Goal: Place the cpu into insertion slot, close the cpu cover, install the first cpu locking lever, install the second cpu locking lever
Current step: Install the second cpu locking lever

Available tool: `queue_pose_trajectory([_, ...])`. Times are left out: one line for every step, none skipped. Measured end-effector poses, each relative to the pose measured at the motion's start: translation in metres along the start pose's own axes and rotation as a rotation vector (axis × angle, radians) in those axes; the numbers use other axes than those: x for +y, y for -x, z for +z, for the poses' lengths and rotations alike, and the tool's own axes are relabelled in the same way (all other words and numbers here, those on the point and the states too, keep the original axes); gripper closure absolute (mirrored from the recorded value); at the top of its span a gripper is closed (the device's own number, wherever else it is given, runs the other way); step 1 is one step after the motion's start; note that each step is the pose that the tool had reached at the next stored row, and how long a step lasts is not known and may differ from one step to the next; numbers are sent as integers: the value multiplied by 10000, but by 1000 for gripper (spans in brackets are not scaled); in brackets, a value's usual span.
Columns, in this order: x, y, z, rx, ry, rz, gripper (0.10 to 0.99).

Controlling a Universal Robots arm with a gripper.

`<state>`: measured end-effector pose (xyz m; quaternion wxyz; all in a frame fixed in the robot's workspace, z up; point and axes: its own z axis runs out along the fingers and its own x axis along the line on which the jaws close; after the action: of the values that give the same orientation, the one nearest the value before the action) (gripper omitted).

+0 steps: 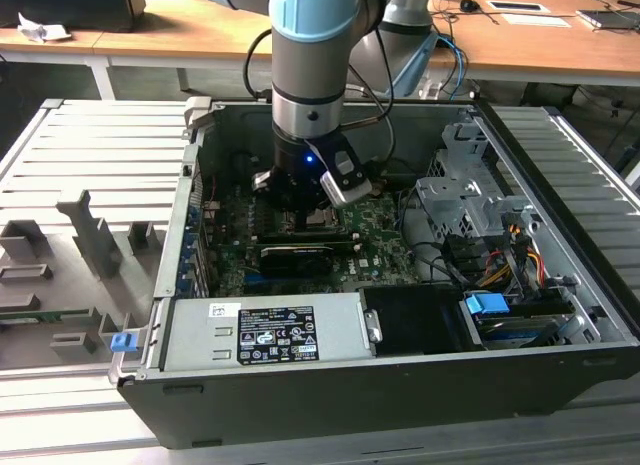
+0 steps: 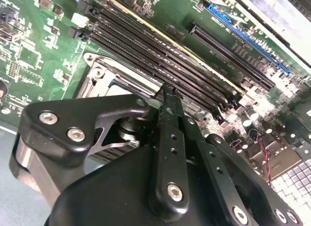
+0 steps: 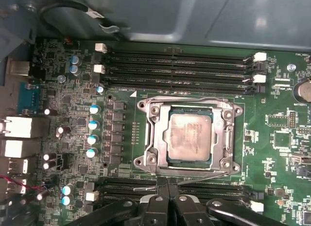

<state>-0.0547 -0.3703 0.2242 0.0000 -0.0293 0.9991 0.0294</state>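
Pincer [image 3: 167, 199] fingers are pressing together with their tips at a thin metal lever [image 3: 194, 178] lying along one edge of the insertion slot [image 3: 190, 134], though they are not gripping it. Inside the slot the cpu [image 3: 189, 135] is sitting flat, with the cpu cover [image 3: 156, 133] lying closed around it on the green motherboard [image 3: 279, 138]. In the exterior view the arm [image 1: 313, 75] is reaching down into the open computer case [image 1: 400, 385].

Open PC case [image 1: 560, 285] on slatted table [image 1: 90, 155]. Green motherboard [image 1: 375, 240] inside; labelled PSU [image 1: 265, 335] at its 6 o'clock, drive cage [image 1: 465, 200] at 3. Grey fixture blocks [image 1: 95, 235] outside, 9 o'clock.
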Motion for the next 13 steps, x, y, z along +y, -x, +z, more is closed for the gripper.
queue_pose_trajectory([-3,-13,0,-1,5,-3,980])
queue_pose_trajectory([-11,-29,0,-1,22,-8,980])
queue_pose_trajectory([-32,-33,-1,-2,44,-33,980])
queue_pose_trajectory([-44,-35,-2,-3,63,-45,980])
queue_pose_trajectory([-55,-38,-3,-6,92,-51,980])
queue_pose_trajectory([-64,-46,-3,-8,131,-51,980])
queue_pose_trajectory([-75,-57,-4,-11,172,-51,980])
queue_pose_trajectory([-93,-83,-5,-15,256,-54,980])
queue_pose_trajectory([-98,-97,-3,-19,391,-109,980])
queue_pose_trajectory([-99,-104,4,-18,541,-252,980])
queue_pose_trajectory([-101,-109,11,-21,692,-339,980])
queue_pose_trajectory([-105,-121,17,-27,788,-358,980])
queue_pose_trajectory([-108,-138,30,-30,806,-360,980])
